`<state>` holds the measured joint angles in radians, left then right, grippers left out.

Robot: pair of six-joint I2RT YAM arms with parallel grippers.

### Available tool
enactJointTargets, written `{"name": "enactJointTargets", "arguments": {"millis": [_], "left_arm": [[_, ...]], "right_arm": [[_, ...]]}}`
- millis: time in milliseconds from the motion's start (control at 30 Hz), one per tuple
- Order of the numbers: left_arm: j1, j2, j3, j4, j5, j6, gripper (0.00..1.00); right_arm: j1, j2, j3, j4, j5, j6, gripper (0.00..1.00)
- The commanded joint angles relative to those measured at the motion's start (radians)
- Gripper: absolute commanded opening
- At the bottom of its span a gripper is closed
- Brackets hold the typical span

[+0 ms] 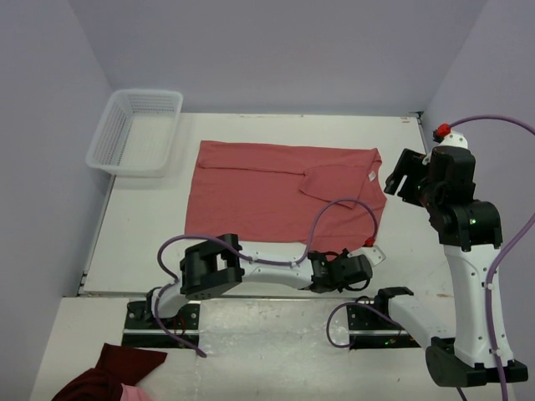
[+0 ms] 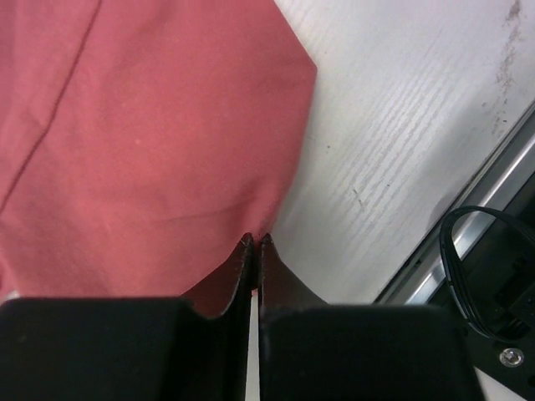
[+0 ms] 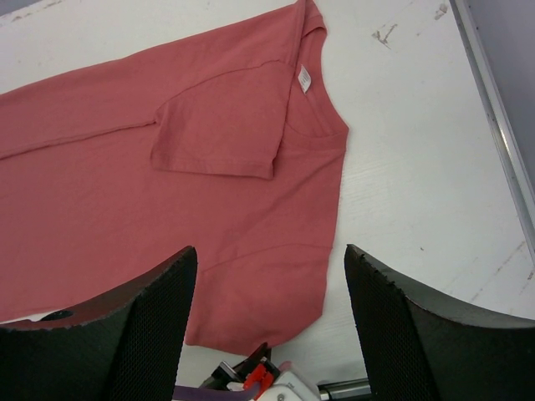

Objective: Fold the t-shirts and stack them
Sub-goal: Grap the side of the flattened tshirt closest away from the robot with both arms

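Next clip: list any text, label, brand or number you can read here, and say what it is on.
No text can be read.
The small white neck label on the salmon-red cotton t-shirt: print too small and blurred to read.

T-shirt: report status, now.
Left tool shut on t-shirt corner. Right tool open, raised. One sleeve folded in. Nothing blocking.

You can count one salmon-red t-shirt [image 1: 267, 196], one white mesh basket [image 1: 109, 144], one dark maroon cloth bundle [image 1: 109, 376] and one white bench [image 1: 150, 242]. There are two arms, each with one claw: the left claw [image 2: 255, 244] and the right claw [image 3: 269, 251].
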<state>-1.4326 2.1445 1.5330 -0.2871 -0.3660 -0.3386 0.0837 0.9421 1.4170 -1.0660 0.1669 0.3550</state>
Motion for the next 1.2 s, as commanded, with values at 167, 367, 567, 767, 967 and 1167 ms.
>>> {"name": "enactJointTargets", "arguments": {"millis": [167, 367, 567, 767, 967, 1167], "left_arm": [[0.057, -0.170, 0.069, -0.027, -0.037, 0.087, 0.00], [0.155, -0.225, 0.069, -0.027, 0.019, 0.124, 0.00], [0.264, -0.218, 0.064, -0.006, 0.070, 0.157, 0.00], [0.369, -0.175, 0.055, 0.023, 0.147, 0.174, 0.09], [0.472, -0.144, 0.041, 0.013, 0.122, 0.185, 0.56], [0.529, -0.302, -0.074, 0.023, 0.010, 0.125, 0.81]], "right_arm": [[-0.001, 0.014, 0.005, 0.014, 0.023, 0.004, 0.72], [-0.001, 0.026, 0.004, 0.015, 0.003, 0.009, 0.72], [-0.001, 0.043, -0.018, 0.020, -0.021, 0.012, 0.72], [0.013, 0.069, -0.056, 0.050, -0.069, 0.038, 0.72], [0.093, 0.170, -0.170, 0.162, -0.185, 0.090, 0.68], [0.136, 0.256, -0.300, 0.339, -0.326, 0.144, 0.59]]}}
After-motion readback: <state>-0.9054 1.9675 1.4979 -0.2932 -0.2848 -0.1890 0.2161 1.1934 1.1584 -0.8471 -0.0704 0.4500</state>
